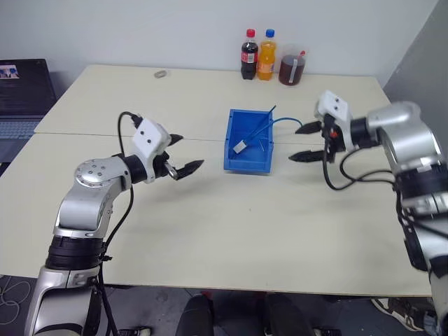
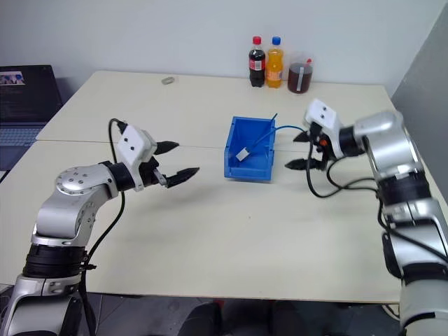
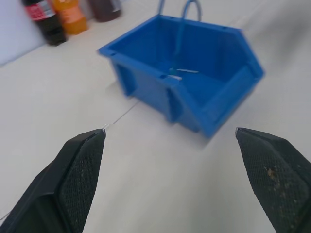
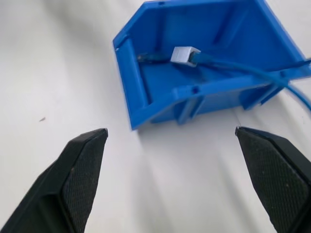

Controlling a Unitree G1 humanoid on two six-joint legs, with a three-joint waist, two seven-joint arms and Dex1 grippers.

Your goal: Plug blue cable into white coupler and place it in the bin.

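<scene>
While both claws hang empty over the table, the right gripper (image 1: pixel 309 142) stands with its black fingers spread wide, just beside the bin (image 1: pixel 241 160) on its right, tips turned toward it. The left gripper (image 1: pixel 183 153) is likewise spread wide and holds nothing, on the opposite side of the bin and a little further off. Inside the bin lies the white coupler (image 4: pixel 185 55), with the blue cable (image 4: pixel 243 68) running into one end. From there the cable's long line climbs across the bin floor, over the rim on the right gripper's side, and trails onto the table beyond. Judging by this, only that overhanging tail remains outside, and the right arm is nearer to it.
</scene>
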